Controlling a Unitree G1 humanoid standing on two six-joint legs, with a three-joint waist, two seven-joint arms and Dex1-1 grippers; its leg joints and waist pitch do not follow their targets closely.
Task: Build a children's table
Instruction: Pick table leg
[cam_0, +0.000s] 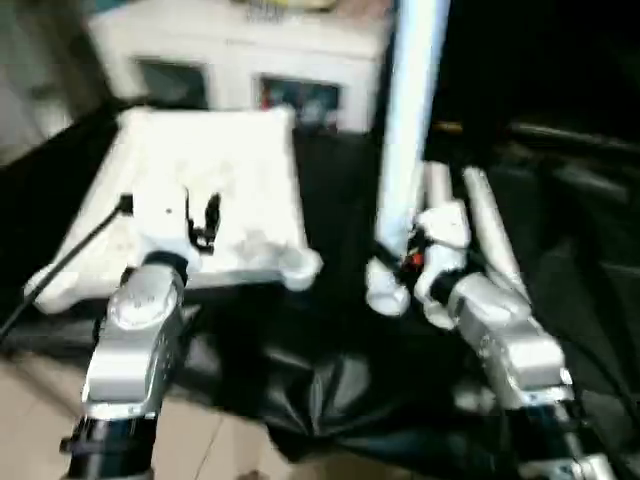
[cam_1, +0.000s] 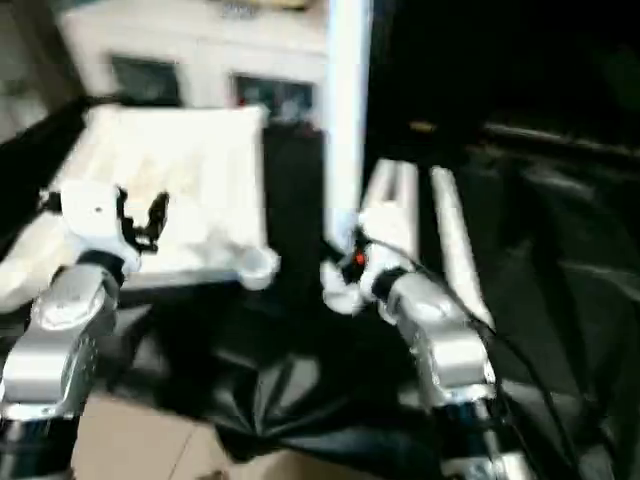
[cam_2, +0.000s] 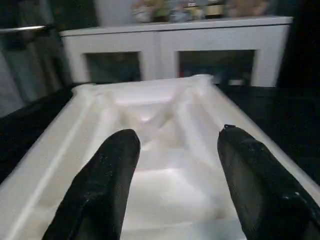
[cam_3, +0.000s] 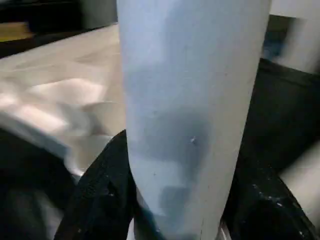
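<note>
The white tabletop lies upside down on black cloth, ribbed underside up, with a round corner socket at its near right. My left gripper hovers open over the tabletop's near edge, nothing between its black fingers. My right gripper is shut on a long white table leg, held upright to the right of the tabletop. In the right wrist view the leg stands between the black fingers. Three more legs lie on the cloth behind the right arm.
A white cabinet with glass doors stands behind the tabletop. Black cloth covers the work surface and bunches at the front edge, with light floor below. Dark furniture sits at the far right.
</note>
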